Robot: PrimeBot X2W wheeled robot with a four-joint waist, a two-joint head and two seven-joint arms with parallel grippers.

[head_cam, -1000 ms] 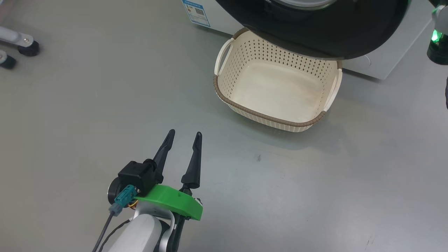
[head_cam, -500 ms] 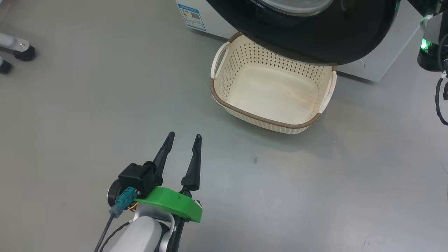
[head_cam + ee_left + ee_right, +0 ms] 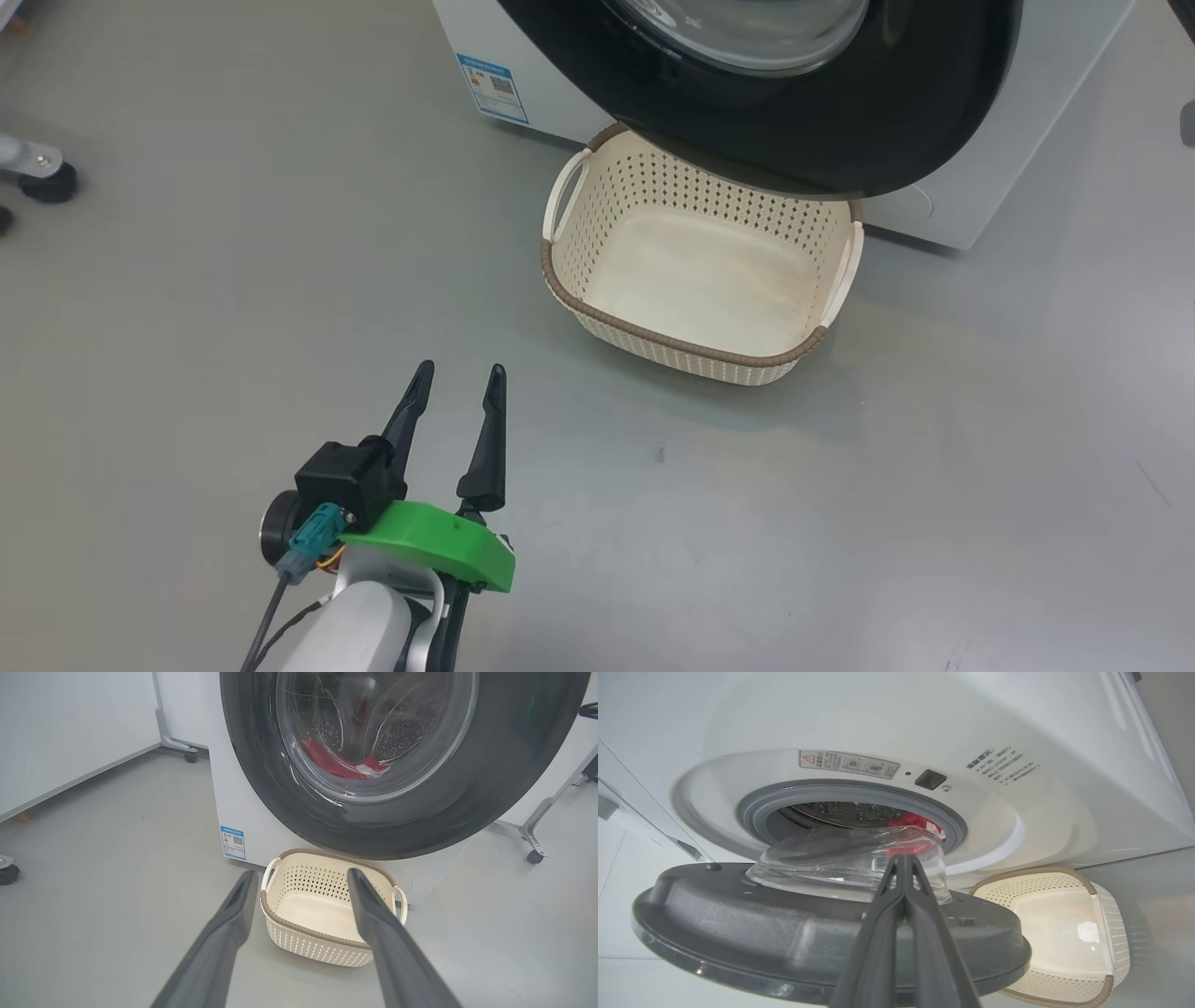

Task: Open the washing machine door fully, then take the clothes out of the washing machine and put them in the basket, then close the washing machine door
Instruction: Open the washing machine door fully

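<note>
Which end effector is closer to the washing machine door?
The right. The right end effector sits shut at the inner side of the washing machine door, tips by its glass bowl. The left end effector hangs open over the floor, short of the basket.

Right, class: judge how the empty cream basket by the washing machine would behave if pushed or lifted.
The basket is probably light: perforated plastic, nothing in it. Pushed, it would likely slide on the smooth grey floor rather than tip, being low and wide. Its walls look fairly stiff, perhaps flexing slightly.
</note>
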